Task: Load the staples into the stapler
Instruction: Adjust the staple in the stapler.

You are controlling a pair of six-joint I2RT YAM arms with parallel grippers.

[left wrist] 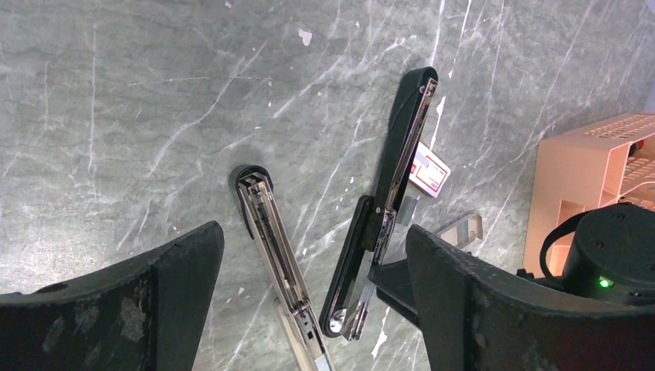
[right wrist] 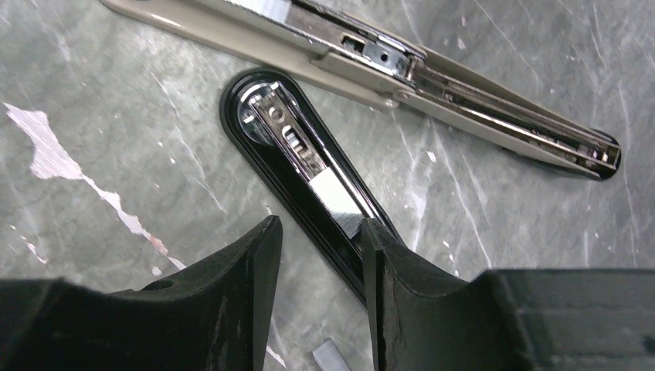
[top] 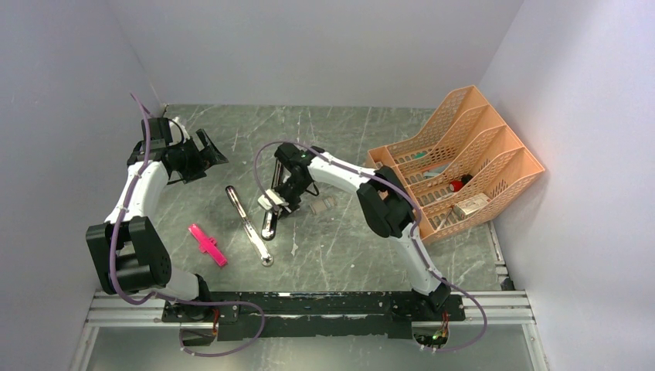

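Right gripper [right wrist: 320,228] half open, holding nothing, one finger against the stapler [right wrist: 301,154], which lies opened flat. What I take for staples [right wrist: 330,357] lie loose beneath. Light, brittle strip; I'd pinch its long sides. Left gripper [left wrist: 313,232] wide, empty.

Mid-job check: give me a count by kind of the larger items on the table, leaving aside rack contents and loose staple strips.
Staplers: 2 (black stapler, silver-grey stapler)
Staple box: 1
Pink cross piece: 1
Orange file rack: 1
Total: 5
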